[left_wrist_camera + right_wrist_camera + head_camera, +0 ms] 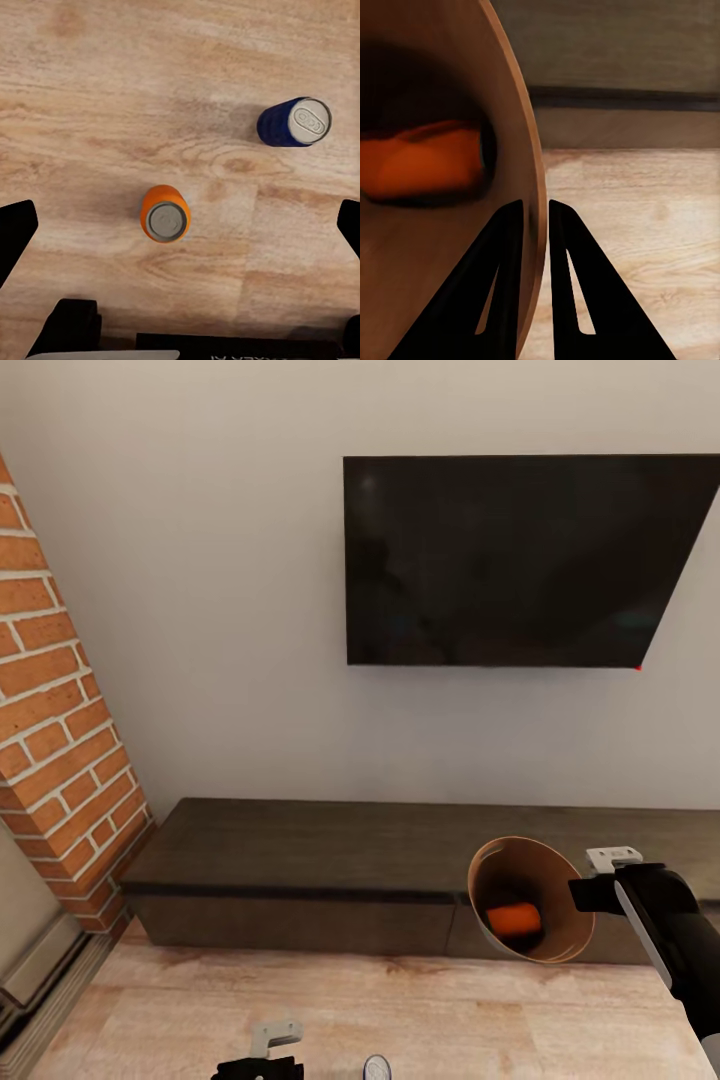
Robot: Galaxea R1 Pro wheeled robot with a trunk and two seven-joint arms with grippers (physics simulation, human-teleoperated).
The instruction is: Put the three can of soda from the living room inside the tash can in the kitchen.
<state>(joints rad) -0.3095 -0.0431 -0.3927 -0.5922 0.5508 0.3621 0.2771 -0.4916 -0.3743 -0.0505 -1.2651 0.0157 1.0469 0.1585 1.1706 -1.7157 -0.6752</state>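
Note:
My right gripper (598, 888) is shut on the rim of the trash can (530, 880), which it holds tilted above the floor with its tan inside facing me. One orange can of soda (514, 920) lies inside it, also seen in the right wrist view as an orange can (420, 161) behind the rim (529, 187) pinched between the fingers (574, 270). My left gripper (182, 219) hangs open over the wood floor, directly above an upright orange can (165, 215). A blue can (295, 121) stands apart from it. A grey can top (377, 1068) shows at the head view's bottom edge beside my left gripper (262, 1060).
I face the living room wall with a black TV (520, 560) above a long low dark-wood cabinet (330, 860). The red brick fireplace (55, 740) stands at the left. Light wood floor (300, 1010) stretches between me and the cabinet.

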